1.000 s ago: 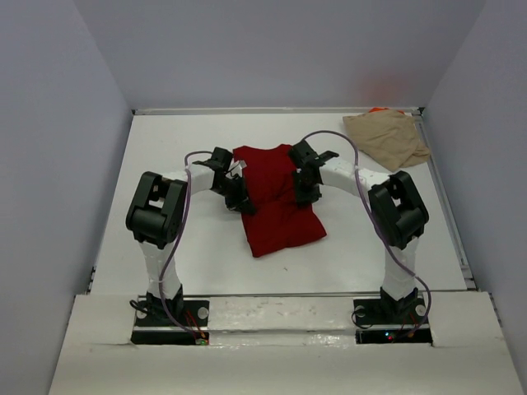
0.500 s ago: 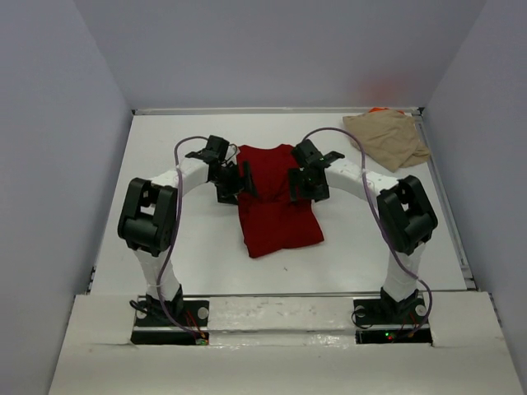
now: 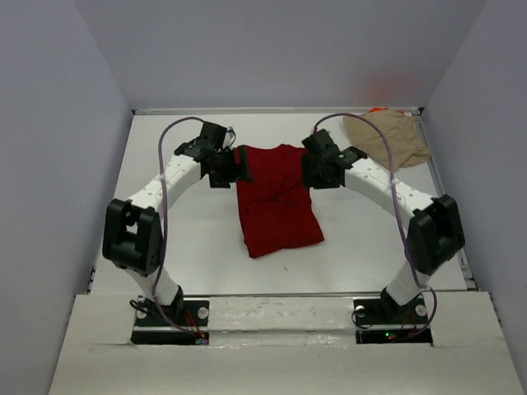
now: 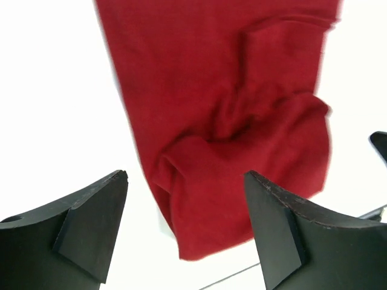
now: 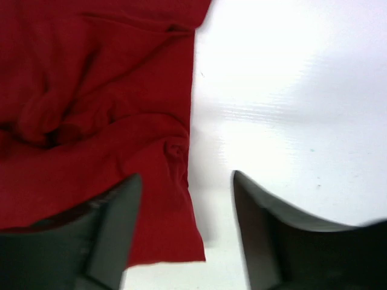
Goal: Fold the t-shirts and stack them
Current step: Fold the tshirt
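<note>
Big dark red cloth t-shirt (image 3: 276,202) lying rumpled in the middle of the white counter (image 3: 165,239). Left fingers (image 4: 91,223) spread wide, holding nothing, over its left edge near the top. Right fingers (image 5: 272,241) spread wide too, empty, over its right edge. Tan cloth t-shirt (image 3: 387,138) lying folded in the far right corner, a bit of bright orange cloth (image 3: 380,109) peeking out behind it.

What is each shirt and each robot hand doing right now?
dark red t-shirt, partly folded, wrinkled, lying loose.
tan t-shirt, folded flat.
orange fabric, just a sliver peeking from behind the tan t-shirt.
left gripper, open, holding nothing.
right gripper, open, holding nothing.
</note>
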